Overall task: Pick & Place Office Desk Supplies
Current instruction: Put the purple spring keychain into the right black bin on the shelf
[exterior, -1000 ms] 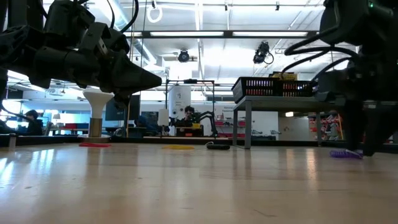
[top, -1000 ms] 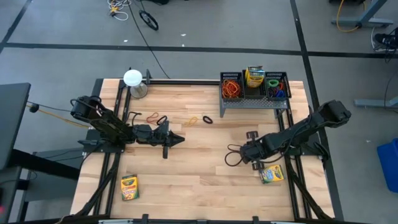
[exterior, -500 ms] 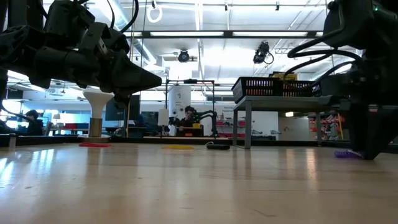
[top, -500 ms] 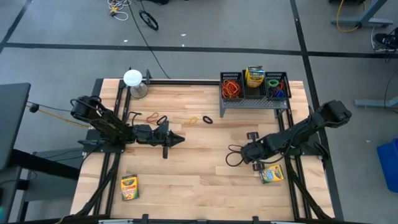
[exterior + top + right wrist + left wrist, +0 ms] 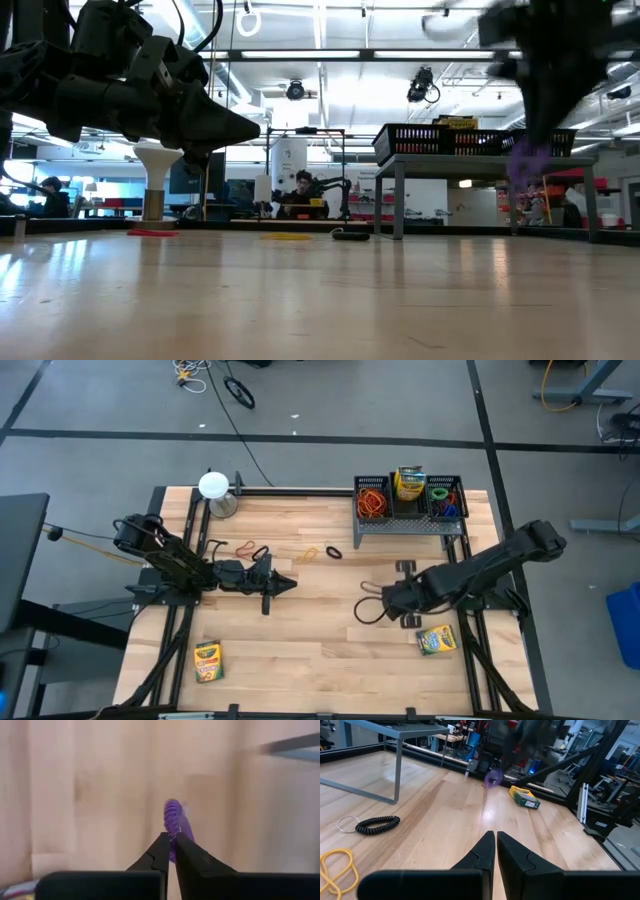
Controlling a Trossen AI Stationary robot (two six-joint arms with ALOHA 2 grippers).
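Pinching a purple coiled band (image 5: 173,822) between its jaws, the right gripper (image 5: 169,851) hangs above the tabletop (image 5: 320,630) on the right side, forward of the black wire rack (image 5: 408,505). The low view shows that purple band (image 5: 527,160) lifted clear of the wood, dangling under the blurred arm.

The left gripper (image 5: 496,851) waits over the left half of the tabletop, its jaws pressed together with nothing between them.

Inside the rack sit orange bands (image 5: 373,501), a crayon box (image 5: 409,484) and a mix of green, blue and red bands (image 5: 445,499). One more crayon box (image 5: 437,640) lies on the wood just beside the right arm, and a third crayon box (image 5: 207,660) lies near the front left corner.

Loose on the tabletop between the arms and the rack are a black coiled band (image 5: 333,552), a yellow band (image 5: 310,554), and a red band (image 5: 250,549) near the left arm. A white round-topped object (image 5: 214,487) stands at the back left edge.
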